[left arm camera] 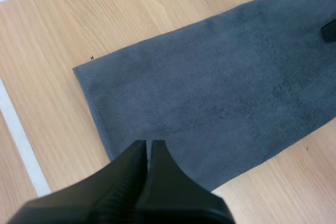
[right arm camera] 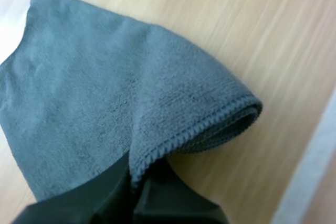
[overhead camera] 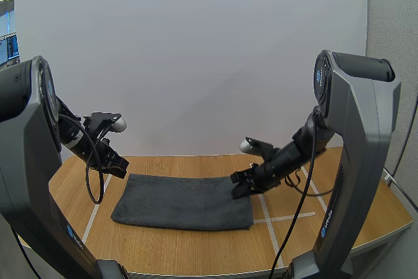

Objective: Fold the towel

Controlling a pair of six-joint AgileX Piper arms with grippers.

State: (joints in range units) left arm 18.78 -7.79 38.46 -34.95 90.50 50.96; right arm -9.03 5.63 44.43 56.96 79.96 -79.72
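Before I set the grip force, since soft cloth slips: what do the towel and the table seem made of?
The towel looks like soft grey microfibre or terry: matte, fuzzy nap, stitched hem. The table looks like light wood or wood-look laminate, smooth with fine grain lines; either fits.

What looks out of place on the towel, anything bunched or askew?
Only the middle of the towel's right edge: the right gripper pinches it, so the edge curls up off the table. The rest lies flat; nothing else stands out.
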